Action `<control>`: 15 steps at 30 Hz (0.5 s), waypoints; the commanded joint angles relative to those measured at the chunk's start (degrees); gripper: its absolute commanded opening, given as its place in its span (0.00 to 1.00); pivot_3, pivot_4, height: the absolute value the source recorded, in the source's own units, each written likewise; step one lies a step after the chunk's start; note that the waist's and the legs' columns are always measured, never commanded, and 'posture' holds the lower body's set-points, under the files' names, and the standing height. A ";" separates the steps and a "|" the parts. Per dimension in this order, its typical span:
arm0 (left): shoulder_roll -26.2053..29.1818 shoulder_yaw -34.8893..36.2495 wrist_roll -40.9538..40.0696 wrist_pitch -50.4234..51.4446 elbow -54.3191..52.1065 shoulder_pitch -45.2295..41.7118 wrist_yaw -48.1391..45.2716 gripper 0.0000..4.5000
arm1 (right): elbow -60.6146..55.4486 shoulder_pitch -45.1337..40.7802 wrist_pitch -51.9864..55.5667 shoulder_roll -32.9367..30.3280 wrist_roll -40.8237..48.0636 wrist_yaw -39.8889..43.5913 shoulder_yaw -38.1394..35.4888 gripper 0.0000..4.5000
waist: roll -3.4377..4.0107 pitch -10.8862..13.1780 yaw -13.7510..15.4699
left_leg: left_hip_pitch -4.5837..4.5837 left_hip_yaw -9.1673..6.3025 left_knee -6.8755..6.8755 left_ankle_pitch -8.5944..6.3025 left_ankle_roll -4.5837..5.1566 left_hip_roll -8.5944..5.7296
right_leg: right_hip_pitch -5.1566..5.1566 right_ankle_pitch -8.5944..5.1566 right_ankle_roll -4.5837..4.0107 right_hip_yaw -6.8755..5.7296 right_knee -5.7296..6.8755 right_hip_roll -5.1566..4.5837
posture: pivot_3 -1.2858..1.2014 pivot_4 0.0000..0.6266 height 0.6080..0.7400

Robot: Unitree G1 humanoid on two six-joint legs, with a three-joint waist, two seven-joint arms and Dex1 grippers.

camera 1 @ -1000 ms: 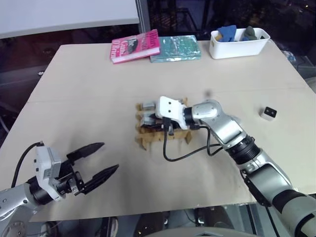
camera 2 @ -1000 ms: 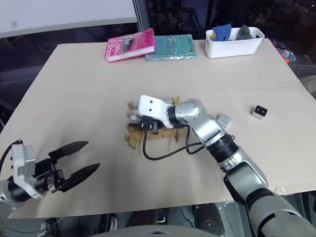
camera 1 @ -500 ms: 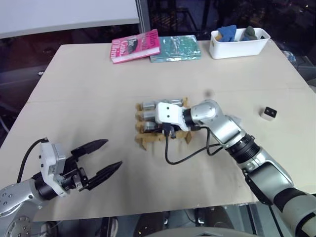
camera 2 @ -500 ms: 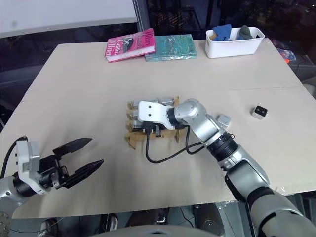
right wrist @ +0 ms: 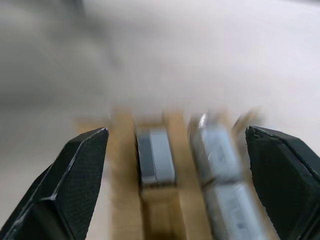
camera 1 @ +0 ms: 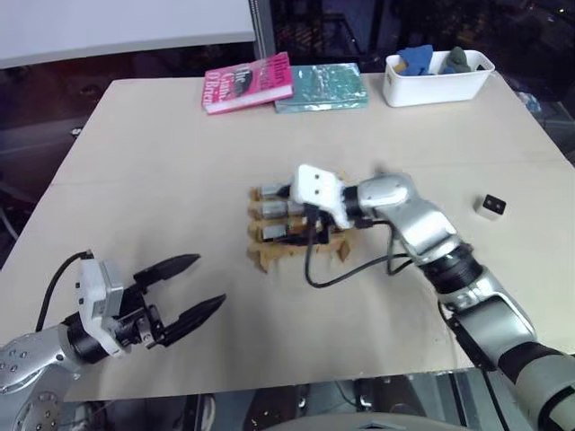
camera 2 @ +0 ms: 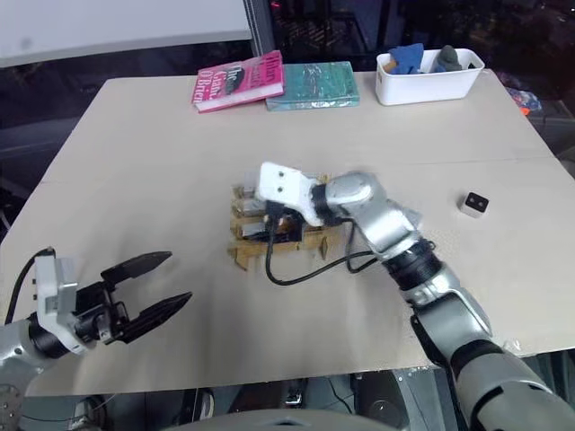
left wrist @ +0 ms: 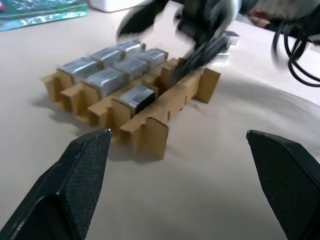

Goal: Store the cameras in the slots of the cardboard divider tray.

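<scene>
Near the middle of the pale beige tabletop (camera 1: 162, 153) stands the small brown cardboard divider tray (camera 1: 296, 241) of crossed strips, with several boxy silver-grey cameras (left wrist: 102, 79) lying in its slots; the left wrist view shows 7 of them, filling 2 rows and 1 slot of the nearer row. Over the tray's right half hangs the right gripper (right wrist: 177, 165), its 2 black fingers (right wrist: 67, 185) spread wide apart with nothing between them; its wrist view looks down past them at 1 camera sitting in a slot and 2 more in the neighbouring row. A black cable (camera 1: 346, 269) loops from that wrist down onto the table just in front of the tray. Well to the left and nearer the table's front edge, the left gripper (camera 1: 193, 289) hovers with its fingers also wide open and empty, pointing toward the tray. Another silver-grey camera (camera 2: 410, 216) lies on the table just right of the right forearm, and a small white block camera with a black face (camera 1: 488, 206) sits well apart toward the right edge. Along the far edge lie a pink paperback book (camera 1: 247, 83) and a teal patterned book (camera 1: 321, 88) side by side, with a white plastic rectangular bin (camera 1: 438, 79) holding blue and grey lumps farther right.
</scene>
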 commanded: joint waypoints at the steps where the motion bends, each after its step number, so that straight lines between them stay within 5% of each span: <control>1: 0.88 -1.83 -1.61 0.47 -3.80 -2.26 0.39 1.00 | -12.81 5.05 11.35 -6.30 7.89 -2.74 -12.80 0.99 | -0.04 -0.02 0.16 | 0.00 0.00 0.00 0.00 0.00 0.00 | 0.00 0.00 0.00 0.00 0.00 -0.01 | 0.52 0.24 1.00; 4: 1.59 -4.30 -2.47 1.61 -5.22 -5.18 0.65 1.00 | -16.56 11.31 17.02 -13.46 7.97 -8.26 -22.29 0.99 | -0.06 -0.04 0.78 | 0.01 -0.04 0.00 -0.04 0.06 -0.02 | 0.05 0.00 0.00 -0.04 -0.01 -0.08 | 0.52 0.24 1.00; 8: 2.87 -7.43 -4.71 4.26 -5.67 -9.81 0.59 1.00 | -7.66 21.04 11.26 -25.22 -1.03 -15.40 -28.36 0.99 | 0.02 -0.03 0.39 | 0.03 0.03 -0.02 -0.05 0.08 -0.01 | 0.04 0.00 -0.01 0.03 0.08 -0.08 | 0.52 0.24 1.00; 15: 3.45 -10.22 -5.35 6.12 -4.37 -14.63 0.85 1.00 | 6.58 22.89 7.58 -26.55 -3.14 -23.75 -31.04 0.99 | 0.09 -0.01 -0.81 | 0.12 0.35 -0.02 0.02 0.02 0.10 | 0.03 -0.01 -0.01 0.28 0.16 0.13 | 0.52 0.24 1.00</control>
